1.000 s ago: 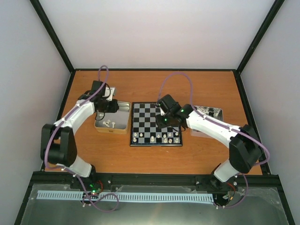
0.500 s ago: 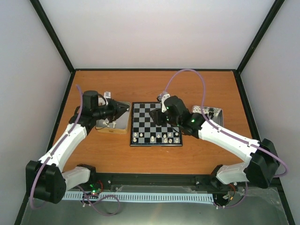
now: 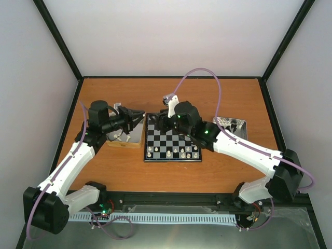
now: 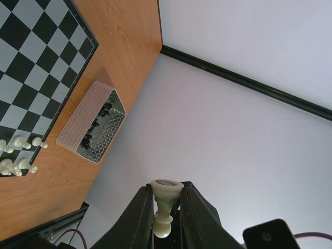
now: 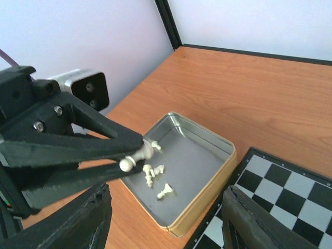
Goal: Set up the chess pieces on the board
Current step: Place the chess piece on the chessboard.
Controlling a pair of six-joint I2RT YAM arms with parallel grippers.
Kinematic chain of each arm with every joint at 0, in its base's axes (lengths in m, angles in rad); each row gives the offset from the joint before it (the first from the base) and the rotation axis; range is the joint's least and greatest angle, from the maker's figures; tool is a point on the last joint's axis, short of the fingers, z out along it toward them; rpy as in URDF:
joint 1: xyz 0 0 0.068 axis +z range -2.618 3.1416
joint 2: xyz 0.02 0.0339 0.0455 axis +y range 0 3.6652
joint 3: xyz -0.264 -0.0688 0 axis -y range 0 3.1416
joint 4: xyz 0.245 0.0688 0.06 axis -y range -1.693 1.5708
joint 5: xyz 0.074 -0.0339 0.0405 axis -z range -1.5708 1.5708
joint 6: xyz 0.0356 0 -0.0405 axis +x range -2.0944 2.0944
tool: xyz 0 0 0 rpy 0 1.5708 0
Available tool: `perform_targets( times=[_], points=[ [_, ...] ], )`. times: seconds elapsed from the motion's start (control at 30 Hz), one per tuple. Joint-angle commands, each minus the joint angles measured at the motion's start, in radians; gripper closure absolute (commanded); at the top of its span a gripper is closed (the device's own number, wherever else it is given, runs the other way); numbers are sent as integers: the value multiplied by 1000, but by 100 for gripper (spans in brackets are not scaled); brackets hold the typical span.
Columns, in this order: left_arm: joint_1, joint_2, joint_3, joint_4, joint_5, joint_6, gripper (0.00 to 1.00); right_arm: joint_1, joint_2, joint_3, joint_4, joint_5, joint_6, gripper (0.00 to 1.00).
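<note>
My left gripper (image 3: 136,117) hangs over the gold tin's board-side edge, shut on a cream-white pawn (image 5: 136,157). The pawn (image 4: 166,207) is pinched between both fingers at its base, its head pointing back toward the wrist. My right gripper (image 3: 157,122) is over the board's far left corner, facing the left gripper. Its jaws (image 5: 166,207) stand wide apart with nothing between them. The board (image 3: 166,136) carries several white pieces (image 3: 174,151) on its two near rows. The same pieces (image 4: 18,150) show in the left wrist view.
The gold tin (image 5: 207,137), left of the board, holds several loose white pieces (image 5: 155,176). A silver tin (image 3: 231,124) with black pieces stands right of the board, seen also as the tin (image 4: 93,127) in the left wrist view. Black frame rails edge the table.
The right gripper has left the middle of the board, travelled to its far left corner and opened. The left arm has swung toward the board, the pawn still in its grip.
</note>
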Motion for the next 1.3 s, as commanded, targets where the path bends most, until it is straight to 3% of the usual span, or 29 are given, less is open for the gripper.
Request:
perform_targets(
  times=[0.0, 0.63, 1.03, 1.27],
  points=[
    [-5, -6, 1, 16, -7, -52, 97, 30, 61, 75, -18, 21, -20, 41],
    [-5, -5, -12, 3, 0, -48, 96, 64, 194, 215, -104, 93, -11, 53],
    [-5, -15, -47, 32, 16, -80, 96, 66, 196, 152, -88, 87, -35, 57],
    [-12, -7, -79, -16, 56, -61, 96, 63, 127, 106, -147, 162, 10, 59]
  ],
)
